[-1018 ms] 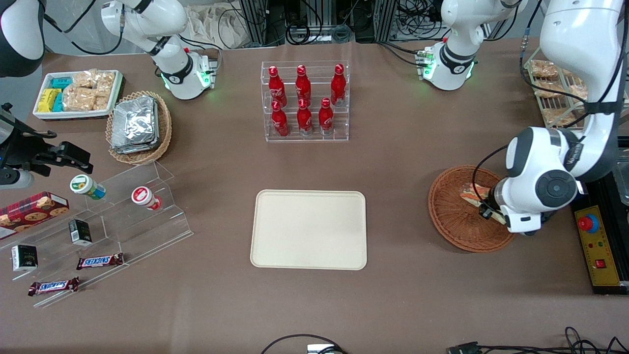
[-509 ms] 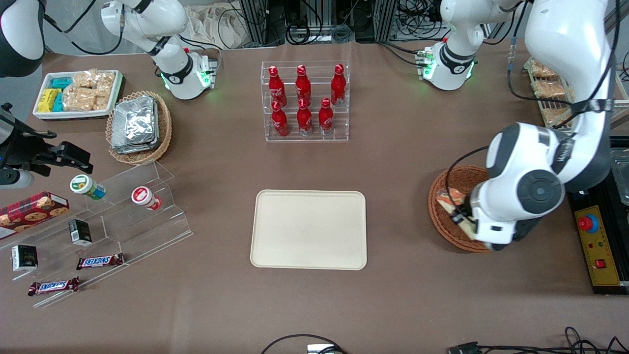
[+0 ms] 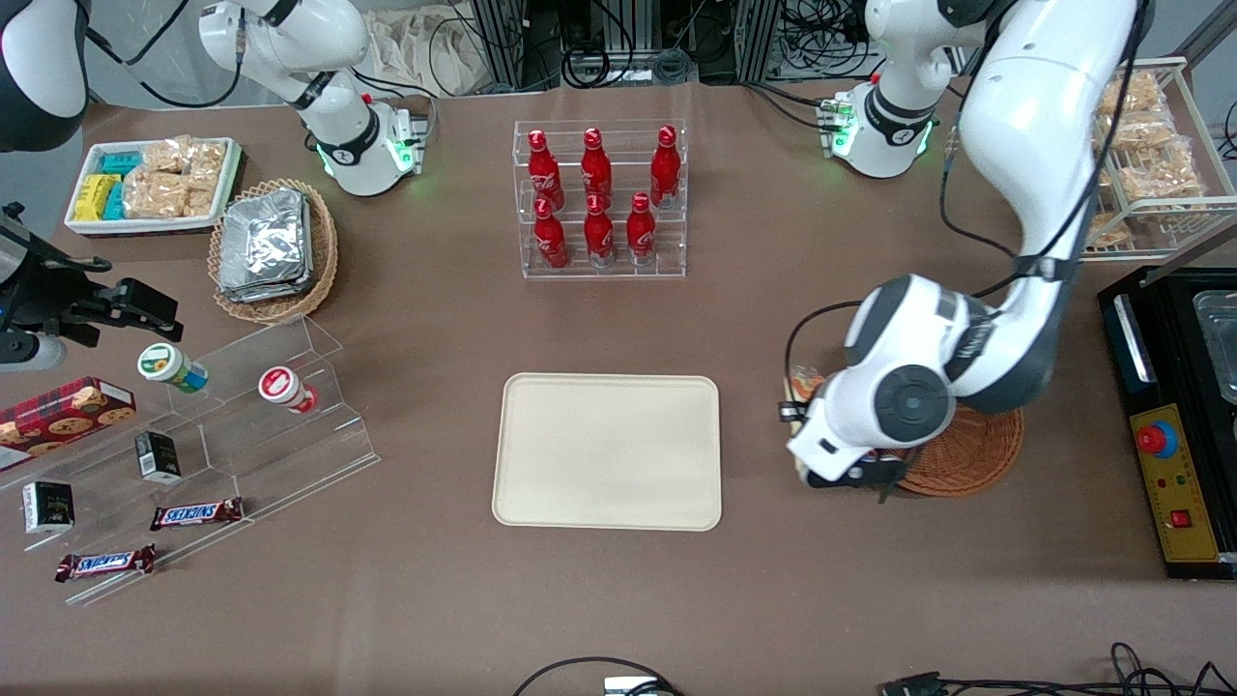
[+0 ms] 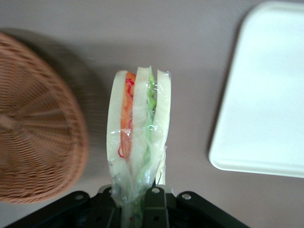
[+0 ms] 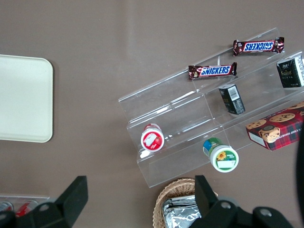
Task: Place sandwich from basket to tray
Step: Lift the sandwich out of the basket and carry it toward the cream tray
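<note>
Between basket (image 4: 33, 118) and tray (image 4: 266, 95), tool (image 4: 140, 199) grips sandwich (image 4: 137, 128).

Gripper (image 4: 137, 202): black fingers closed on the wrapped end of the sandwich (image 4: 137, 137), held above brown tabletop (image 4: 142, 33). Sandwich: three pale bread slices, orange-red and green filling, clear wrap. Basket (image 4: 38, 123): reddish-brown wicker, beside sandwich. Tray (image 4: 266, 95): cream, rounded corner, beside it.

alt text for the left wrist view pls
The gripper holds the wrapped sandwich on edge, its jaws shut on the wrap, above bare brown table between the wicker basket and the cream tray.
</note>
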Motion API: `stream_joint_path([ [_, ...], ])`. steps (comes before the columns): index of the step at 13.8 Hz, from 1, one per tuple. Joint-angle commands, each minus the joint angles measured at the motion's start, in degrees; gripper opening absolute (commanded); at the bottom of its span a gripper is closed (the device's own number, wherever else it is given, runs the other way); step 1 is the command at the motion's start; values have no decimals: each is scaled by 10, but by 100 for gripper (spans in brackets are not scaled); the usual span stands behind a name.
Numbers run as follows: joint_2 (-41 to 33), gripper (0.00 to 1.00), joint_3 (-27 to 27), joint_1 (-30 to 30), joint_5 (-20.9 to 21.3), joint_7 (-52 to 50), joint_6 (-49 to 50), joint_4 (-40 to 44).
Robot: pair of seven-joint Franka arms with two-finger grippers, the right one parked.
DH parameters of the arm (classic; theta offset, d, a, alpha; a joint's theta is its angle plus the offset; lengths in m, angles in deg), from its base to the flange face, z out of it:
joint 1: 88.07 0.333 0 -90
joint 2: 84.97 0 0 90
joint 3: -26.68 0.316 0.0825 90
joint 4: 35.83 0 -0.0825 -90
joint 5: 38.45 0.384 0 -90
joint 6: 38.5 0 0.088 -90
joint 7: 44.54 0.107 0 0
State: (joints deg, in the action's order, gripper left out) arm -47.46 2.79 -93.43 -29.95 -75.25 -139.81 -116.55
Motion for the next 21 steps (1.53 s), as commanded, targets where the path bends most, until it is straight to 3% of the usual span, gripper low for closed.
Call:
stream_joint_path([
  [1, 31, 5, 3, -47, -8, 0, -24, 22],
  [5, 74, 5, 4, -84, 1, -16, -145, 6],
  [15, 98, 8, 7, -95, 6, -35, -193, 7],
  [16, 98, 12, 7, -96, 6, -35, -193, 7],
  [18, 99, 38, 7, -96, 6, -35, -193, 8],
  [20, 99, 50, 7, -95, 6, -35, -193, 8],
  [21, 98, 66, 7, -95, 5, -36, -193, 9],
])
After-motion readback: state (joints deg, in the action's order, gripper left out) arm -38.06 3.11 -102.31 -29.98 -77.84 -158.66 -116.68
